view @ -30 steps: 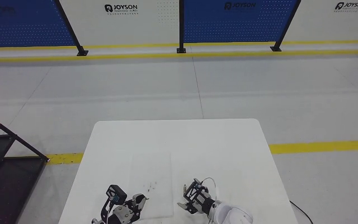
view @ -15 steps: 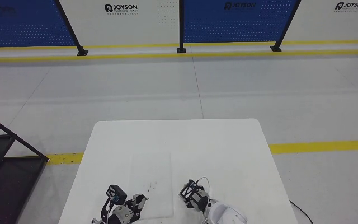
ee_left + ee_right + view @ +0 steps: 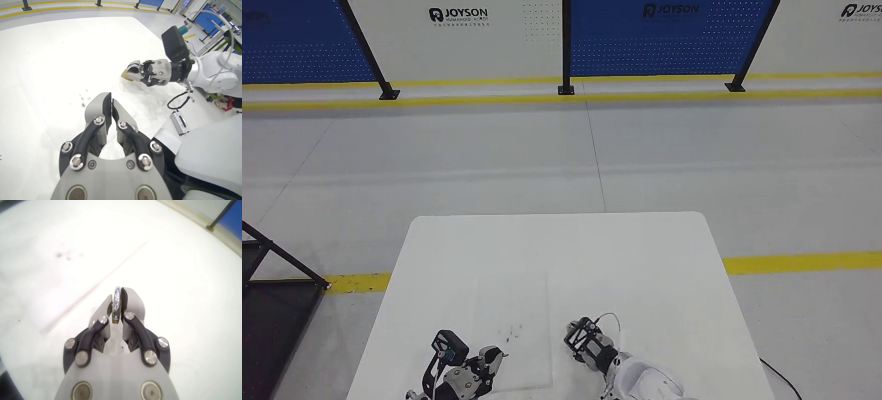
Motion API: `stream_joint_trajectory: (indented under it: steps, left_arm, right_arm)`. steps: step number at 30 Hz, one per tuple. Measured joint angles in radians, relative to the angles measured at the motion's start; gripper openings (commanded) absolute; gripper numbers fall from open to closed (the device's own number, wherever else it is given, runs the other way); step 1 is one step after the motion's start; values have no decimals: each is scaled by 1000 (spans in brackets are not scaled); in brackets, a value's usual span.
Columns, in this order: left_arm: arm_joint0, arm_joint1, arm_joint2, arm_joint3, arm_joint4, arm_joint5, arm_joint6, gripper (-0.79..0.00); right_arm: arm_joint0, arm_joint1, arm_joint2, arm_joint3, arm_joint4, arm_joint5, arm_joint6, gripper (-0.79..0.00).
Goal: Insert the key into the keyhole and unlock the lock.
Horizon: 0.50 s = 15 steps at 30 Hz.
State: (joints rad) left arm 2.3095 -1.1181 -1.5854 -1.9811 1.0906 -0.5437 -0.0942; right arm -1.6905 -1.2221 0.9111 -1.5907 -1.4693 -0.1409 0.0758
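**Lock Clamped in Right Gripper at Near Edge of Table**

The lock (image 3: pixel 116 308) is sitting edge-on between the fingers of the right gripper (image 3: pixel 116 294), which are closing tightly on both of its flat sides. Its shackle (image 3: pixel 116 300) is showing as a polished chrome loop. The body (image 3: pixel 126 75) is showing as a brass-coloured block and is protruding past the fingertips. The lock is hanging over the near part of the white table (image 3: pixel 622 260); contact with the surface cannot be determined.

The left gripper (image 3: pixel 112 98) is standing apart from the lock, also at the near edge. Its pads are pressing almost together, leaving only a thin slit. Whether the key is lying between them cannot be determined. A few small dark specks (image 3: pixel 83 97) are lying on the table just ahead of it.
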Motion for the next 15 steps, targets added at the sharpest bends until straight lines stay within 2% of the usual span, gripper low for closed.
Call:
stream_joint_trajectory:
  steps: [5, 8, 12, 15]
  left_arm:
    - [-16, 0, 15, 8, -15, 0, 6, -785]
    - [-23, 0, 24, 13, -33, -9, 30, -785]
    - [-34, -2, 49, 17, -60, -25, 82, -785]
    - [-45, -2, 74, 29, -81, -89, 132, -785]
  right_arm:
    - [-28, 14, 74, -31, 74, -48, -159, -785]
    - [-52, 18, 118, -52, 145, -60, -308, -785]
    - [-63, 23, 154, -56, 227, -148, -485, -785]
    - [-58, 24, 167, -41, 282, -223, -588, -785]
